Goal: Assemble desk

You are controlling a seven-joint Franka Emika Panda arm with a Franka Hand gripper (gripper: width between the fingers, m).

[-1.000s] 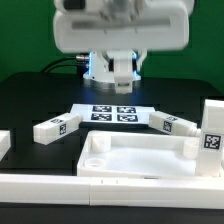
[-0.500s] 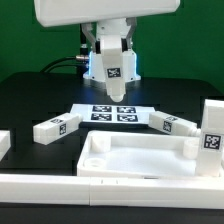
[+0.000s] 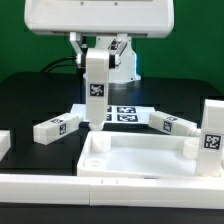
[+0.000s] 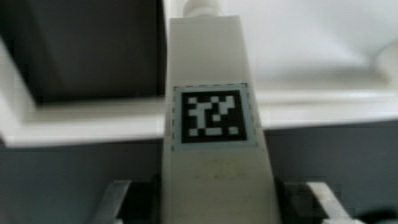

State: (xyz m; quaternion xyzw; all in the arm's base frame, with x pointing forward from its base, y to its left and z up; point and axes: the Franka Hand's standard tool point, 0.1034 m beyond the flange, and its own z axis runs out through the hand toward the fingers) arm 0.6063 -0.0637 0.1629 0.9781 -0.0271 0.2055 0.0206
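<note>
Desk leg (image 3: pixel 96 90) upright, long axis vertical, in hand (image 4: pixel 217 198).

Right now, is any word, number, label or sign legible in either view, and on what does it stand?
No words, numbers or brands are readable in either view.
On the held leg: a black-and-white square tag, a pattern, not text.
On the loose legs and the marker board: similar patterned tags, no lettering.
</note>
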